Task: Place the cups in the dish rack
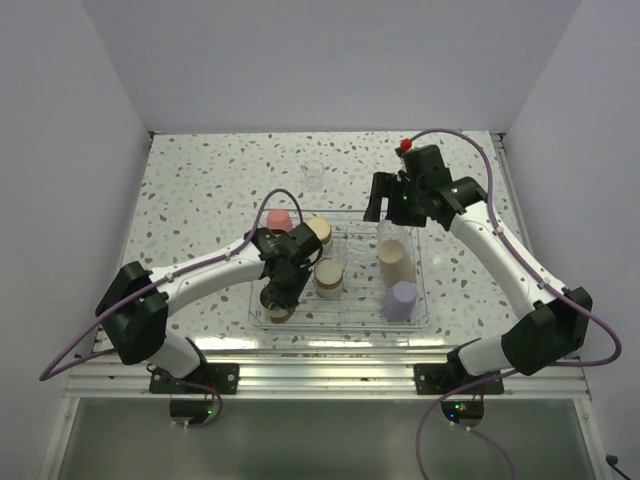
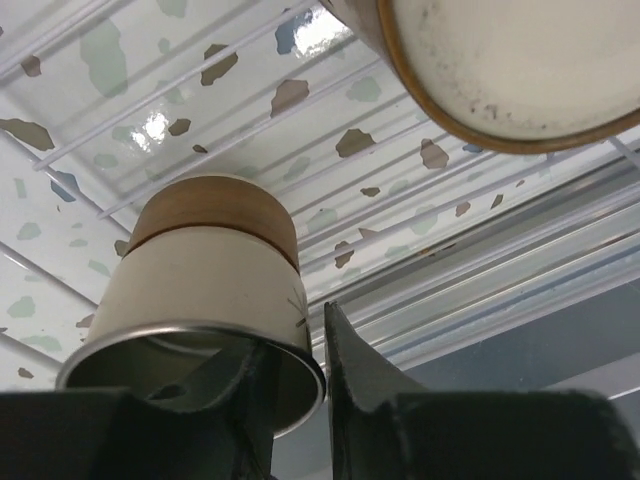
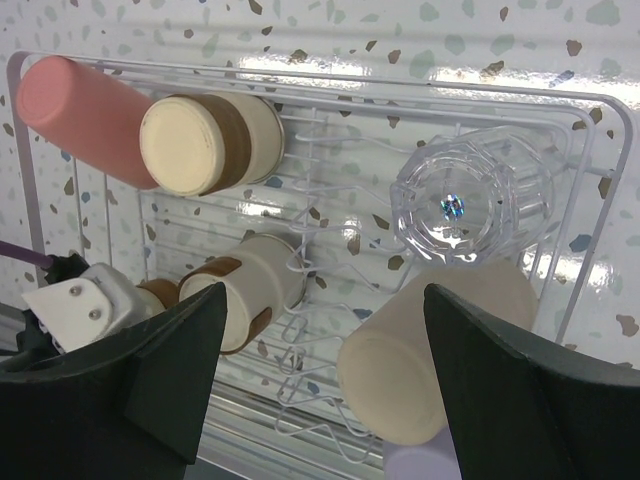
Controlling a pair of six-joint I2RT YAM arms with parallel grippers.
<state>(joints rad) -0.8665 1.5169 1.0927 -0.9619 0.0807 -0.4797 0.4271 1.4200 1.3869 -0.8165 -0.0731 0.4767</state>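
The clear dish rack (image 1: 430, 290) holds a coral-pink cup (image 1: 279, 220), two steel cups with tan bases (image 1: 319, 232) (image 1: 328, 278), a clear cup (image 1: 390, 230), the tall beige cup (image 1: 395, 263) and the lavender cup (image 1: 400, 300). My left gripper (image 1: 278, 298) is at the rack's front left corner. It is shut on the rim of a third steel cup (image 2: 210, 270), one finger inside and one finger (image 2: 350, 375) outside. My right gripper (image 3: 325, 330) is open and empty above the rack, over the beige cup (image 3: 430, 360) and the clear cup (image 3: 460, 205). A second clear cup (image 1: 313, 175) stands on the table behind the rack.
The speckled table (image 1: 200, 190) is walled in white on three sides. A metal rail (image 1: 320, 350) runs along the near edge just in front of the rack. Purple cables trail from both arms.
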